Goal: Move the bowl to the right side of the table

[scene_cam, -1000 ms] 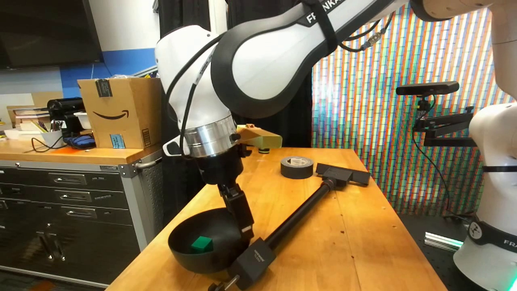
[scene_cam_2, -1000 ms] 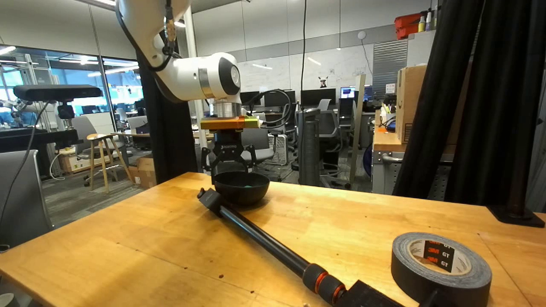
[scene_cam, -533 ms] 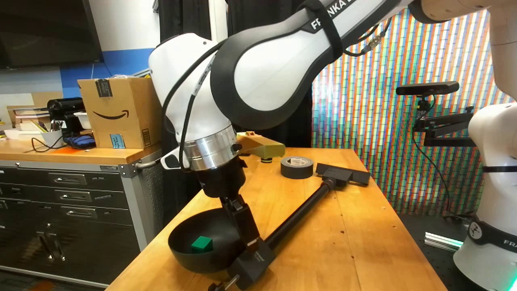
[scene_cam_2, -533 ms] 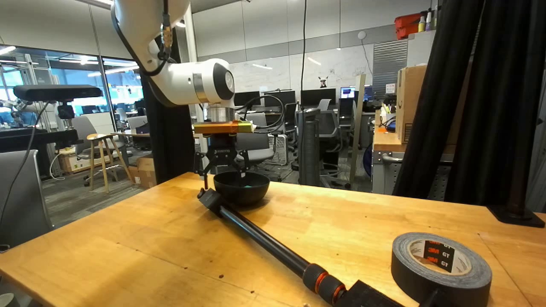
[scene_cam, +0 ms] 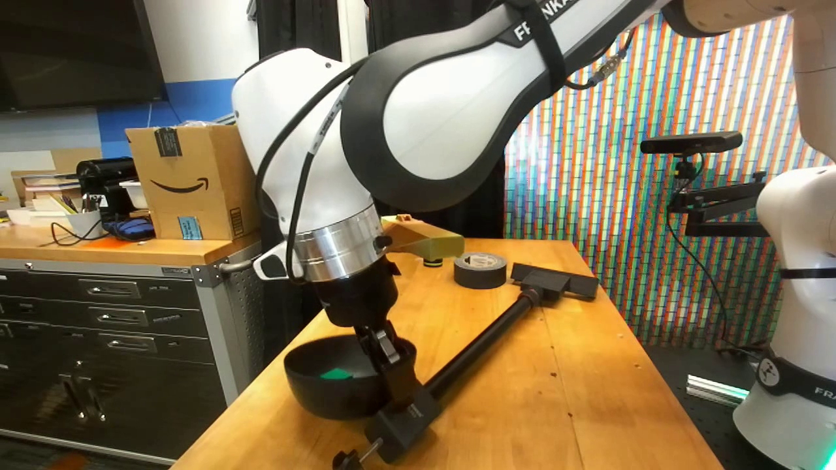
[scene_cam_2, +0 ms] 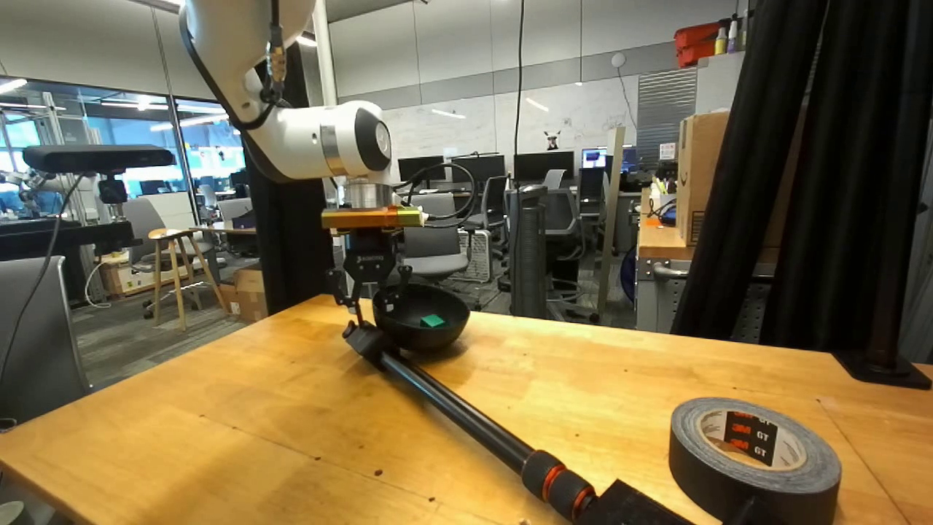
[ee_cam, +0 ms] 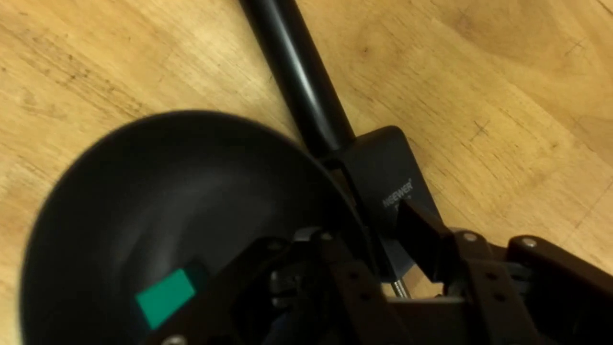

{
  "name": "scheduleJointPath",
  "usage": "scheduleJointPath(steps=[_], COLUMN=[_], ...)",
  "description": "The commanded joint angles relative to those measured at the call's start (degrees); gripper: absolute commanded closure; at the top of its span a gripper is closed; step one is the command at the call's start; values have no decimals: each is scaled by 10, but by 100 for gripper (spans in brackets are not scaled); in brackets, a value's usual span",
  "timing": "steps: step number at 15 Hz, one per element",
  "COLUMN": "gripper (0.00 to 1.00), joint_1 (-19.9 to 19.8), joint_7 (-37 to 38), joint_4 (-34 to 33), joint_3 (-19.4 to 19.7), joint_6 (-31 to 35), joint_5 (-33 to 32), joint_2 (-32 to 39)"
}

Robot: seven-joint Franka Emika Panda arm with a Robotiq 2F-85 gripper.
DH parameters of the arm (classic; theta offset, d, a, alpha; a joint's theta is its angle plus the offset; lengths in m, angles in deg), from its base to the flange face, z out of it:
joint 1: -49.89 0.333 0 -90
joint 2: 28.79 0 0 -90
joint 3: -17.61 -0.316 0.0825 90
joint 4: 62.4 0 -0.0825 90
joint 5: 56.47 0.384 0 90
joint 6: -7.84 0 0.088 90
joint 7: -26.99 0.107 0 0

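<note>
Wrist view, exterior views | bowl (ee_cam: 191, 191): tilted, near one end of table (scene_cam_2: 306, 408), just beside pole (ee_cam: 304, 86) | gripper (ee_cam: 364, 235): jaws apart, astride rim; clamping not determinable | handling, as judged: light, stiff, smooth; grip rim wall; avoid trapping pole; green block (ee_cam: 166, 298) may slide.

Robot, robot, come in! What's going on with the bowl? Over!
Gripper straddling rim of bowl, grip unclear. Bowl tilted, green block inside. Black tool alongside, possibly in the way.

Smooth dull bowl (ee_cam: 187, 191), smooth wooden counter (scene_cam_2: 306, 408), shiny pole (ee_cam: 302, 81), cardboard box (scene_cam: 186, 173), cloth curtain (scene_cam_2: 845, 233), shiny metal ring (scene_cam: 339, 247) on smooth arm (scene_cam: 450, 111)
</note>
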State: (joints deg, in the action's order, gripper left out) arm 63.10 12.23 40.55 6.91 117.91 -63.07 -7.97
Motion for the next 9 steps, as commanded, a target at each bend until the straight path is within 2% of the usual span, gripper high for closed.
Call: scheduleJointPath(steps=[1,3,9], gripper=[94,100,99], joint_1=[-1,-1,-12], joint_7=[8,8,12], joint_4=[-12,-17,-3], joint_3=[0,1,10], joint_6=[-10,-15,-9], joint_5=[-15,-18,-29], joint_2=[2,-2,-13])
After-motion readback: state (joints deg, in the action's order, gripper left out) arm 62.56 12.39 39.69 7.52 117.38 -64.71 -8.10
